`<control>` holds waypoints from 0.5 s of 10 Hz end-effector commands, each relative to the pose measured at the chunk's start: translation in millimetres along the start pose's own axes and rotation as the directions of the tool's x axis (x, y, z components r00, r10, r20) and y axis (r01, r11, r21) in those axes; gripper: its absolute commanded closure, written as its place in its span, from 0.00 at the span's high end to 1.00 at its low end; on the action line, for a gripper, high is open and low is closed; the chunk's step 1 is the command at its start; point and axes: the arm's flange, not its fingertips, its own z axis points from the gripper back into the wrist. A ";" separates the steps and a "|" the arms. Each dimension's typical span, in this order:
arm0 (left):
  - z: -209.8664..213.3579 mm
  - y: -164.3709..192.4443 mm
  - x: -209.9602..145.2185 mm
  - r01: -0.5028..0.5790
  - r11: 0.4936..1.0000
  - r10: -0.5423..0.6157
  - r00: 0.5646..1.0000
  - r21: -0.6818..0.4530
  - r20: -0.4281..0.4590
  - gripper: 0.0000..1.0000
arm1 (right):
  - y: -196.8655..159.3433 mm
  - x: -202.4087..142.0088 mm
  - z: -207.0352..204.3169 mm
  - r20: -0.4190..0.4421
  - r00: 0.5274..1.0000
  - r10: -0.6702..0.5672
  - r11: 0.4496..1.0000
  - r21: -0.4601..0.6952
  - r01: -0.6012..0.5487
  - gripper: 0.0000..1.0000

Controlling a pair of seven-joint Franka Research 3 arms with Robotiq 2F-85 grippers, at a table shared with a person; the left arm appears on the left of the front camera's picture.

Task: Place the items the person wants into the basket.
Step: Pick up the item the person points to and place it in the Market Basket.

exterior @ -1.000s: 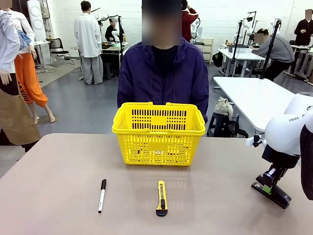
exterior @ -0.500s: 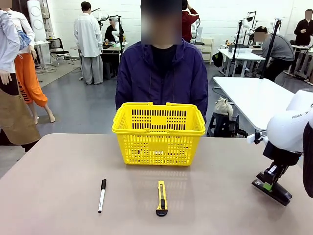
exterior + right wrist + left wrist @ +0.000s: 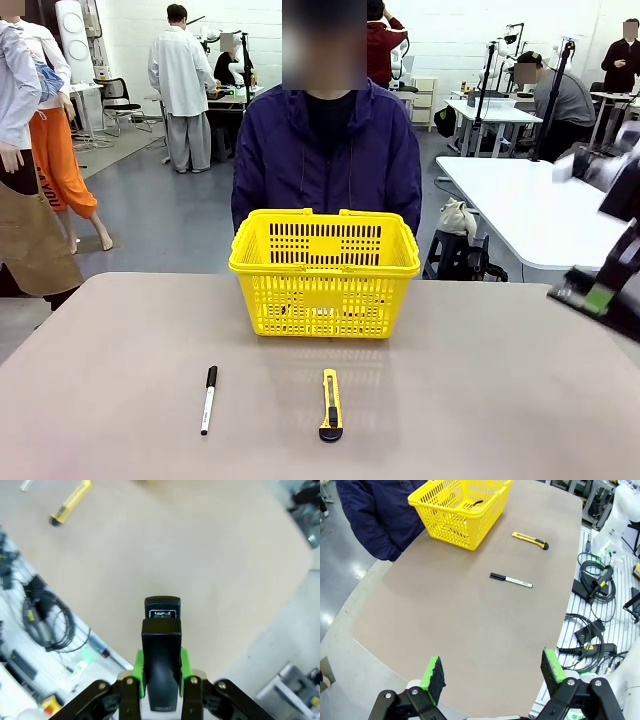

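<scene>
Right gripper [image 3: 161, 672] clamped the black stapler [image 3: 161, 645], its long axis pointing away from the wrist, above the table [image 3: 200, 565]. Left gripper [image 3: 492, 672] hung open; its camera showed the basket [image 3: 455, 510] with something dark inside.

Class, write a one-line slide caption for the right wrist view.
Right gripper clamps a black stapler above the beige table.

Right gripper [image 3: 600, 300] motion-blurred, cut by pic edge. Stapler [image 3: 161, 645] rear hidden btwn pads. Basket [image 3: 325, 270] contents unreadable thru mesh. Utility knife [image 3: 70, 502] blurry.
</scene>
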 end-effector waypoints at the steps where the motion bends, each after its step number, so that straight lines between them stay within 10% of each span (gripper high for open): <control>1: 1.5 0.8 -1.3 0.022 1.000 -0.022 1.000 -0.001 0.020 1.00 | -9.9 33.9 25.3 -0.017 1.000 0.000 1.000 0.028 0.001 0.14; 5: 1.5 0.8 -1.3 0.022 1.000 -0.022 1.000 -0.001 0.020 1.00 | 2.2 118.3 38.4 0.034 0.991 0.131 0.981 0.137 -0.134 0.14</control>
